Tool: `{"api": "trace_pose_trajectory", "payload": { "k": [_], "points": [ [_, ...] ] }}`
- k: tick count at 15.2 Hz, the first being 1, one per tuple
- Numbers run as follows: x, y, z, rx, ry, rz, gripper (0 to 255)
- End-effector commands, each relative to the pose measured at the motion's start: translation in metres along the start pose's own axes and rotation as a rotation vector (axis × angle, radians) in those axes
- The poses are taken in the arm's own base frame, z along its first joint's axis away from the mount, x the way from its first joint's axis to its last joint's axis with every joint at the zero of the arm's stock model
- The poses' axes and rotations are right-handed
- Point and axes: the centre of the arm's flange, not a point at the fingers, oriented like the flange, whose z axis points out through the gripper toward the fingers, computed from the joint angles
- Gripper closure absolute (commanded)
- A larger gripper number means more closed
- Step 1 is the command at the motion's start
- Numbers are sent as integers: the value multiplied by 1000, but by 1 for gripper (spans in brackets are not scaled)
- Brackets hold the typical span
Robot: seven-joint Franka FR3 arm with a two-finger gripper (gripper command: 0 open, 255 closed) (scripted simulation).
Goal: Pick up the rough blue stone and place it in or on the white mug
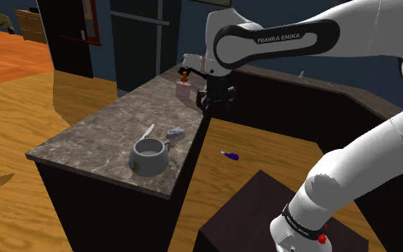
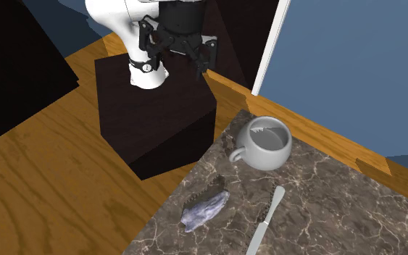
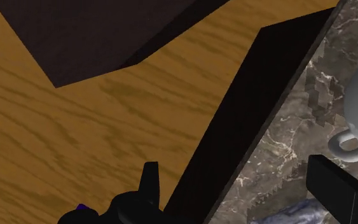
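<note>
Shoulder view first, going from its left to its right: a white knife (image 1: 147,132) lies on the dark marbled counter (image 1: 85,147). Just beside it sits the white mug (image 1: 150,156), standing up with its open mouth at the top. A little more to the right, close to the counter's edge, lies the rough blue stone (image 1: 175,132). It is near the mug but not touching it. Next comes the gripper (image 1: 212,104), up in the air by the counter's edge and well apart from the stone. Its two fingers are spread wide and hold nothing. The wrist view shows them apart, with the wood floor (image 3: 75,133) and the counter's dark side between them. Further right a small purple thing (image 1: 230,154) lies on the floor, and the dark stand (image 1: 264,207) comes last. The job now, I think, is to reach the stone. To do it well, the arm should move over the counter until the stone sits right between the fingers. Then it should go down slowly with the fingers wide. The stone looks long and bumpy, so it is best to pinch it across its narrow side, low down. Take care not to bump the mug or the knife.
</note>
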Motion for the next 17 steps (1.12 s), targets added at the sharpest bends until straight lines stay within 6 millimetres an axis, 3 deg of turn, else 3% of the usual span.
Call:
{"api": "trace_pose_trajectory", "payload": {
  "k": [1,9,17],
  "points": [
    [15,-21,12,-7,-14,66,0],
    [85,-90,67,-36,-68,309,0],
    [165,-139,129,-65,-123,553,0]
  ]
}}
